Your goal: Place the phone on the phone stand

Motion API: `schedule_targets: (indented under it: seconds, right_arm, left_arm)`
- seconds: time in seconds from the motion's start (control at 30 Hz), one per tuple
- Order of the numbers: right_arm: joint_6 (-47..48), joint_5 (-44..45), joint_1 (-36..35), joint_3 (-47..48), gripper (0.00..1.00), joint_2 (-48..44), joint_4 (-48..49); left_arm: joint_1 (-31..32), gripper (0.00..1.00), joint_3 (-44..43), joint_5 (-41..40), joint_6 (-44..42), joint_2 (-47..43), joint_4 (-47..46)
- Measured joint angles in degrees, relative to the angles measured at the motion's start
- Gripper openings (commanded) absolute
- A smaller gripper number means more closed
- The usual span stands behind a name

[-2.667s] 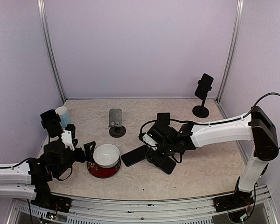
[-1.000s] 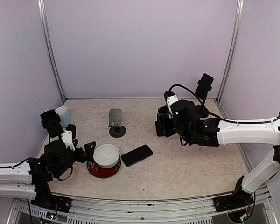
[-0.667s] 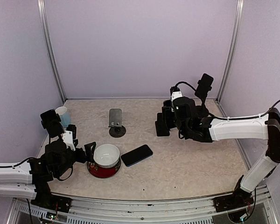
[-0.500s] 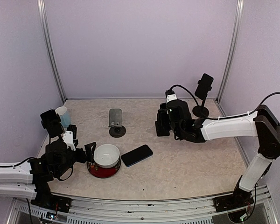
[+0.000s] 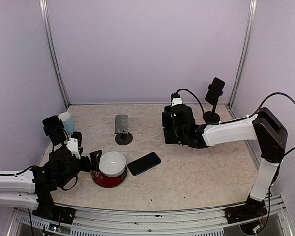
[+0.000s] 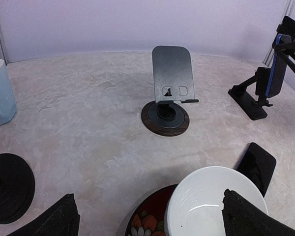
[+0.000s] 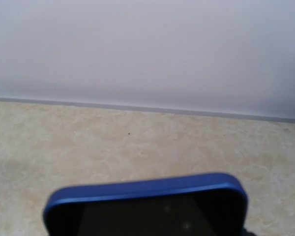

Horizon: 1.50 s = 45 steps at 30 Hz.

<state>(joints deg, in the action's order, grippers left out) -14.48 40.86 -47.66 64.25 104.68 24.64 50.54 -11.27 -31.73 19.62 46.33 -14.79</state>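
Phone (image 5: 169,129): it stands upright on its short edge, pinched in the right gripper (image 5: 173,129), right at the black phone stand (image 5: 122,125). The pictures do not show whether its lower edge touches the table (image 5: 201,172). In the right wrist view only its rounded blue top edge and dark face (image 7: 147,206) appear, at the bottom of the picture.

From left to right in the top view:

- A small holder (image 5: 53,129) carries a dark device. A pale blue cup (image 5: 66,120) stands just beside it at 2 o'clock.
- The left gripper (image 5: 84,150) is low over the table, spread wide and holding nothing. In the left wrist view its fingers (image 6: 64,219) sit at the two bottom corners.
- A bowl (image 5: 108,181), white inside and outside, on a red plate, is just beside the left gripper at 4 o'clock.
- Another phone stand, a grey tilted plate on a round base, is at 12 o'clock of the bowl. Its plate is bare.
- A second phone (image 5: 144,163) lies flat at 3 o'clock of the bowl, just beside it.
- A tall holder (image 5: 214,96) at 2 o'clock of the held phone clamps another device.
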Motion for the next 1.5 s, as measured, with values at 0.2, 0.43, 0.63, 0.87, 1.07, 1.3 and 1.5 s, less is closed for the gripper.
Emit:
schedule_targets:
  seconds: [0.2, 0.43, 0.63, 0.87, 1.07, 1.3, 1.5]
  right_arm:
    - [-2.0, -1.4, 1.6, 0.1, 0.36, 2.1, 0.4]
    - [-3.8, -2.6, 2.4, 0.2, 0.37, 3.1, 0.5]
    - [-5.2, -3.7, 3.5, 0.5, 0.37, 4.3, 0.5]
    - [-6.8, -4.0, 4.2, 0.7, 0.37, 5.3, 0.9]
    - [-7.5, -4.0, 4.3, 0.9, 0.38, 5.4, 0.9]
    - [-7.7, -5.2, 4.3, 2.4, 0.39, 6.3, 0.7]
    - [-7.8, -5.3, 4.3, 2.6, 0.41, 6.7, 0.7]
  left_arm:
    - [0.0, 0.99, 0.0, 0.0, 0.0, 0.1, -0.2]
    - [0.0, 0.99, 0.0, 0.0, 0.0, 0.3, -0.2]
    - [0.0, 0.99, 0.0, 0.0, -0.2, 0.7, -0.2]
    - [0.0, 0.99, 0.0, 0.0, -0.3, 1.2, -0.3]
    - [0.0, 0.99, 0.0, 0.0, -0.4, 2.2, -0.5]
    - [0.0, 0.99, 0.0, 0.0, -0.4, 2.4, -0.7]
    - [0.0, 0.99, 0.0, 0.0, -0.4, 2.4, -0.7]
